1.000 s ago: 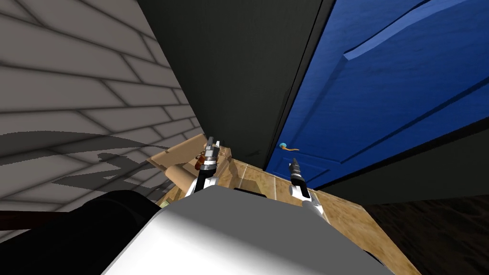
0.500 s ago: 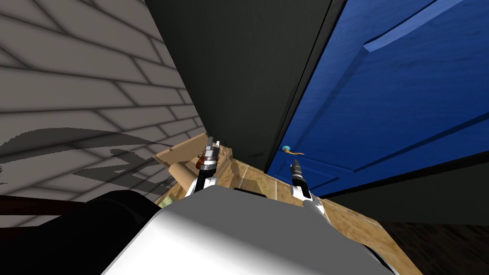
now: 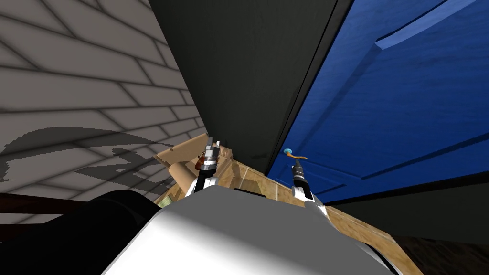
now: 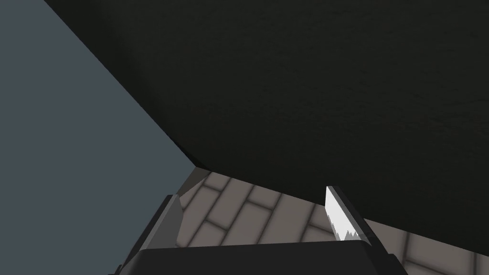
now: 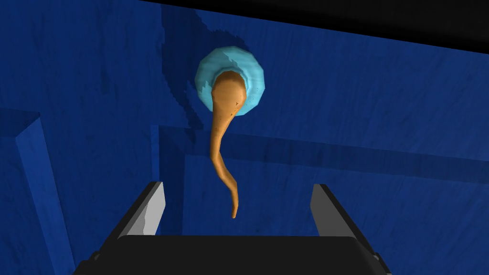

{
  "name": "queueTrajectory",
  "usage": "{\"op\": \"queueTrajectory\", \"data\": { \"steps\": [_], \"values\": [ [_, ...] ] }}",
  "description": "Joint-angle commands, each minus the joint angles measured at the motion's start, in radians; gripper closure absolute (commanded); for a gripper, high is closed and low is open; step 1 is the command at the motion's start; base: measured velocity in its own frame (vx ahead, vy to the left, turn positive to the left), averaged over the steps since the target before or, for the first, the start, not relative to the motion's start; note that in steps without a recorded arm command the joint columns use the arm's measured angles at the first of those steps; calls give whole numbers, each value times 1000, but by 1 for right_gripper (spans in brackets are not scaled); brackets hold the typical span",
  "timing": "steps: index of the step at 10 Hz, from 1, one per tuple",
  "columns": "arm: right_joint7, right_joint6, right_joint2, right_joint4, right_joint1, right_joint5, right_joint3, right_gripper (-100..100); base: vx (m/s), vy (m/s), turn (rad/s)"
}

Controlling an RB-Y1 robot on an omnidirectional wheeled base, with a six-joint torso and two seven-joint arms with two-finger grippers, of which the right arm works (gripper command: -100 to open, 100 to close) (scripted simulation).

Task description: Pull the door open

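Our right gripper (image 5: 237, 185), fingers apart, points at the orange lever (image 5: 219, 138) on the blue door (image 5: 358, 119). Left gripper (image 4: 250, 191) is open too, facing the dark wall (image 3: 248, 71). Grey brick wall (image 3: 71, 95) to the left, tan floor (image 3: 258, 179).

The door (image 3: 382, 105) is standing to my right, with a flat wall (image 3: 239, 71) lying to its left and a brick wall (image 3: 71, 95) lying further left; the two walls are meeting in a corner. The lever handle (image 5: 222, 143) is sitting near the door's left edge, running out from its round plate (image 5: 253, 81). The right tool (image 5: 236, 191) is hovering just before the handle, its fingers standing apart on either side of the lever's tip, which is touching neither. The left tool (image 3: 214, 141) is hanging well left of it, before the flat wall near the corner, its fingers standing apart. The floor (image 3: 258, 179) is lying below, between the two arms.
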Motion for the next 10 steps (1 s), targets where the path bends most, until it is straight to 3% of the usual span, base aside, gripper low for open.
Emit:
{"op": "queueTrajectory", "data": {
  "steps": [1, 2, 6, 7, 8, 10],
  "values": [
    [-7, -6, -9, 4, 8, -5, -8, -100, 207, -36, 106],
    [-7, -6, -9, 4, 8, -5, -8, -100, 150, -26, 41],
    [-34, -21, -44, 23, 26, -17, -27, -100, 188, -44, 93],
    [-27, -16, -37, 13, 27, -16, -25, -100, 89, -16, 15],
    [-27, -16, -37, 13, 27, -16, -25, 100, -12, 0, -9],
    [-27, -16, -37, 13, 27, -16, -25, 100, -30, 3, -1]
  ]
}}
